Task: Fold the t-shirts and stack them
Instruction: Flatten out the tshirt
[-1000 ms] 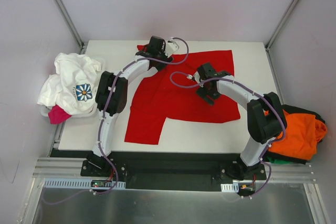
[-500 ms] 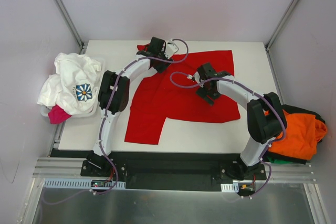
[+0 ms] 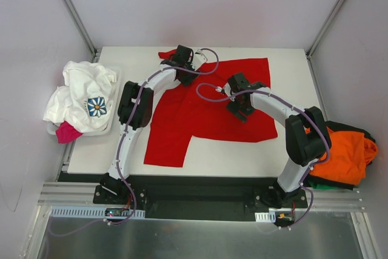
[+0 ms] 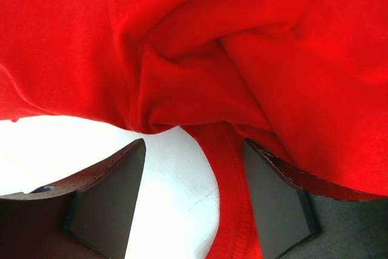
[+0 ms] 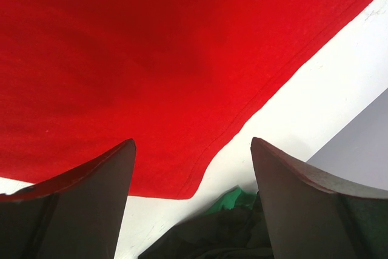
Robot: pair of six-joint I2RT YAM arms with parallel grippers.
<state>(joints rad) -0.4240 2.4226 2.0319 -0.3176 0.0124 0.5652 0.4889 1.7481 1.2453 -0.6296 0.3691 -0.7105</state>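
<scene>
Your left gripper (image 4: 193, 177) is hanging with jaws spread at a bunched fold of the bright red t-shirt (image 3: 206, 110), which is lying mostly flat across the middle of the table (image 3: 288, 71). Your right gripper (image 3: 240, 110) is hovering wide open over its smooth right half.

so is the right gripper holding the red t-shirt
No, the right gripper stands open over the red t-shirt, nothing between its fingers.

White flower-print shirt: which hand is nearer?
Left. The left hand is at the red shirt's far corner, right of the white shirt; the right hand is over the red shirt's right half, farther right.
</scene>
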